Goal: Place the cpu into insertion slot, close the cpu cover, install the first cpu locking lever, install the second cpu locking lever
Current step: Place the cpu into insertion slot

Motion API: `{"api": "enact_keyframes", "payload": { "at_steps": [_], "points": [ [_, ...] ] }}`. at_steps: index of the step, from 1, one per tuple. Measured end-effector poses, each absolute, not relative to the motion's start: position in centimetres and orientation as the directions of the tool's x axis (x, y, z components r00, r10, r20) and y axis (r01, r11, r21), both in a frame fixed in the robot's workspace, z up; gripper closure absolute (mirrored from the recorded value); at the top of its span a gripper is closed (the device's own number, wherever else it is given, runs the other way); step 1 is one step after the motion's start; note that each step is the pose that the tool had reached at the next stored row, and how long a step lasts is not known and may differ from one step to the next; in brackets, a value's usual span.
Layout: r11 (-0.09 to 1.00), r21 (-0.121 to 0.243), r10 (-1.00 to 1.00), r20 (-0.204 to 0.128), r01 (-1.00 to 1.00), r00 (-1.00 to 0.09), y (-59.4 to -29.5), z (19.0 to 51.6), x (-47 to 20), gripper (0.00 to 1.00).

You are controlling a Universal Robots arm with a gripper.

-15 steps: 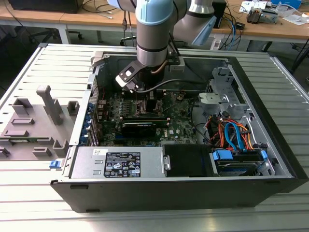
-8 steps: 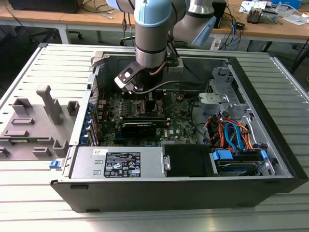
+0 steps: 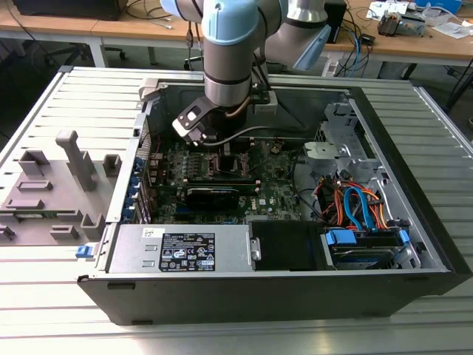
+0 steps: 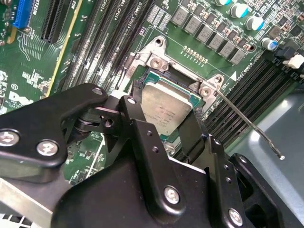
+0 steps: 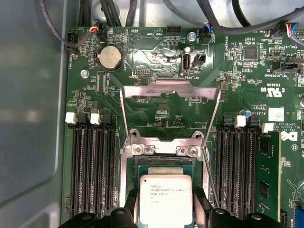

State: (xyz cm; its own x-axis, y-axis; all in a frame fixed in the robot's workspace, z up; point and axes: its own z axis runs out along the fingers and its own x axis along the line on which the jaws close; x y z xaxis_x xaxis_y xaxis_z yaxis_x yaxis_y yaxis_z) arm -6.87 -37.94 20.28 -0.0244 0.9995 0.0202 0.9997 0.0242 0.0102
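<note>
The cpu is a small square chip with a pale metal top, and it sits level over the insertion slot on the green motherboard. My gripper has one black finger on each side of the chip and is shut on it. The second wrist view also has the cpu between those fingers. The cpu cover, a silvery frame with an open window, is swung back off the socket. One thin locking lever sticks out free beside the socket. In the exterior view the gripper reaches down into the case.
Black memory slots flank the socket on both sides. The open computer case holds a power supply, and a drive bay with blue and orange cables. A grey fixture stands on the table at the exterior view's left.
</note>
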Motion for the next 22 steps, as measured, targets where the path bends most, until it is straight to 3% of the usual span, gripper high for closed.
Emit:
{"api": "enact_keyframes", "payload": {
  "at_steps": [22],
  "points": [
    [0.006,0.010,1.000,0.020,1.000,-0.006,-37.77,19.86,-6.66,0.45]
  ]
}}
